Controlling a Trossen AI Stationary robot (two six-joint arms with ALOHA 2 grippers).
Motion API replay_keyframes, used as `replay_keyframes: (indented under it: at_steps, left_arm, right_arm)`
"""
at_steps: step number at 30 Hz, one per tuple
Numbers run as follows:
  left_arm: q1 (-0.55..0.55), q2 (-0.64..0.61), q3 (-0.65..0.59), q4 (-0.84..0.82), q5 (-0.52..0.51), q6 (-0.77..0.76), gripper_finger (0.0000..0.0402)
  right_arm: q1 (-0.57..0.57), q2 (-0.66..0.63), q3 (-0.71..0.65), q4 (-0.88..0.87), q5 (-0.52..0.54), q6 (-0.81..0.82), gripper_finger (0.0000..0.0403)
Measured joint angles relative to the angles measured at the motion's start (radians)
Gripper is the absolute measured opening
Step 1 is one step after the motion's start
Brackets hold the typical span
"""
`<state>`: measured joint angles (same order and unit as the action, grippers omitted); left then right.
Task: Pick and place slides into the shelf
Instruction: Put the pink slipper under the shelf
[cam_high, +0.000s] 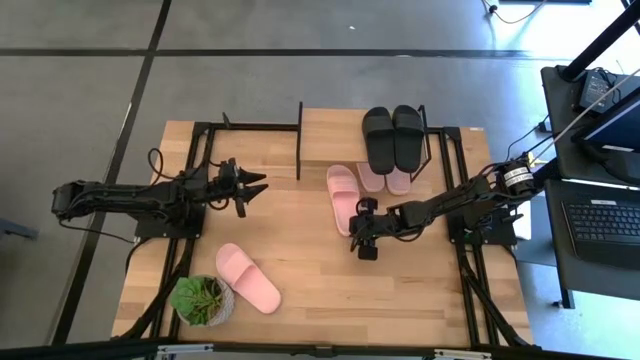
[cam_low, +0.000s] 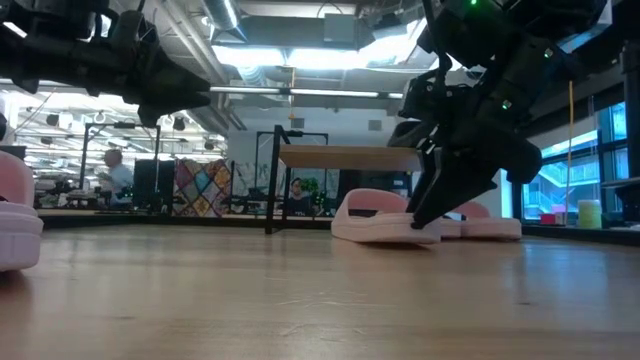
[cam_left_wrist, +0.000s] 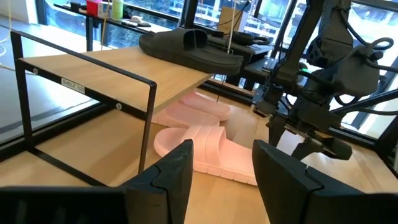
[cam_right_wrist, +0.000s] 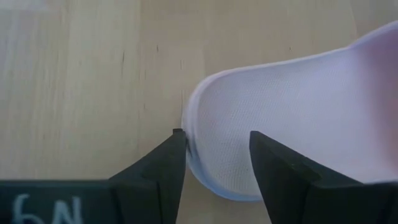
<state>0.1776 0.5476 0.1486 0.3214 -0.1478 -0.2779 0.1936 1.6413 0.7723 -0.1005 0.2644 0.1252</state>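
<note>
A pink slide (cam_high: 341, 198) (cam_low: 375, 218) (cam_left_wrist: 211, 149) lies sole down on the table in front of the shelf (cam_high: 330, 135) (cam_low: 350, 157) (cam_left_wrist: 106, 68). My right gripper (cam_high: 362, 240) (cam_low: 425, 210) (cam_right_wrist: 214, 134) stands open at this slide's near end (cam_right_wrist: 292, 112), fingers pointing down. Two black slides (cam_high: 393, 135) (cam_left_wrist: 186, 46) lie on the shelf's plank top. Two pink slides (cam_high: 385, 181) (cam_left_wrist: 199, 106) lie under it on the table. Another pink slide (cam_high: 248, 277) (cam_low: 15, 215) lies near the table's near left corner. My left gripper (cam_high: 258, 187) (cam_left_wrist: 224, 149) hovers open left of the shelf, touching nothing. My right gripper comes from above at the near end of the pink slide (cam_right_wrist: 211, 124), which lies flat on the table. One finger (cam_right_wrist: 171, 155) stands just outside the slide's rim and the other (cam_right_wrist: 273, 162) over its footbed. Whether either finger touches the slide, I cannot tell.
A small potted green plant (cam_high: 200, 298) stands at the table's near left corner, beside the lone pink slide. The shelf's thin black legs (cam_left_wrist: 146, 124) frame the space under the plank. Bare tabletop (cam_high: 300, 250) lies between the two arms. People sit in the room beyond the table.
</note>
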Motion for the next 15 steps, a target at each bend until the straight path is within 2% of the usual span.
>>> replay_keyframes:
  at_steps: [15]
  left_arm:
    - [0.000, 0.000, 0.000, 0.001, 0.000, 0.000, 0.0157]
  right_arm:
    - [0.000, 0.001, 0.000, -0.001, -0.006, 0.003, 0.0177]
